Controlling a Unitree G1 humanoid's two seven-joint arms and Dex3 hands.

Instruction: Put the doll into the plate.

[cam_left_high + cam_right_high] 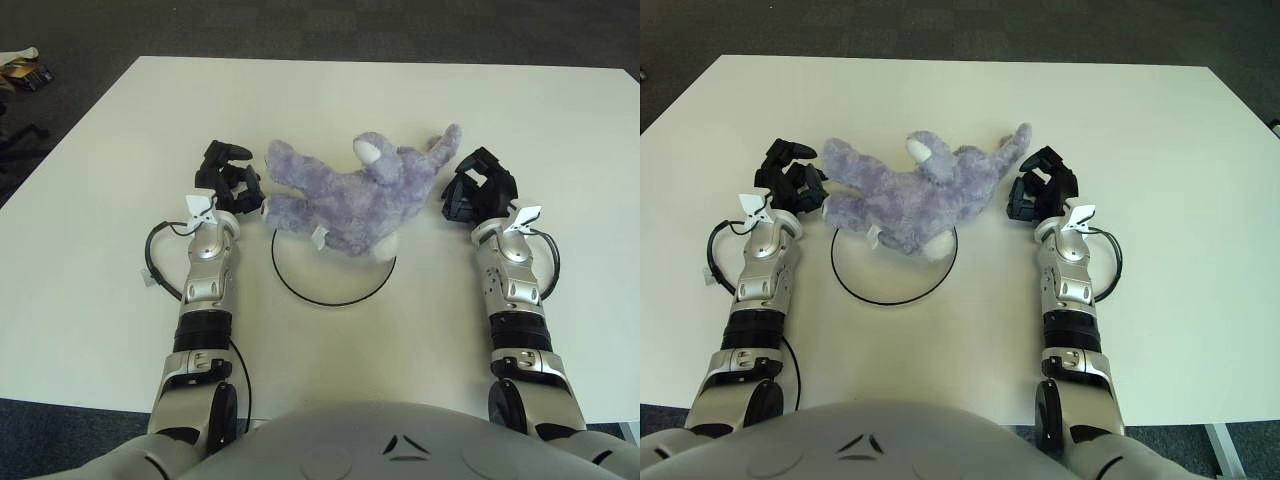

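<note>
Purple doll (355,200) is lying across the far rim of the plate (333,295), mostly hanging over the table (560,110) beyond it, only its near part over the plate. Left hand (228,178) is sitting just left of the doll, fingers curled, gripping nothing. Right hand (478,185) is sitting just right of it, likewise curled and empty.

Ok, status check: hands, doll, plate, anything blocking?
Left hand and right hand flank the doll, fingers curled, neither gripping. Doll lies across the plate's far rim, mostly beyond it. Nothing in the way.
</note>
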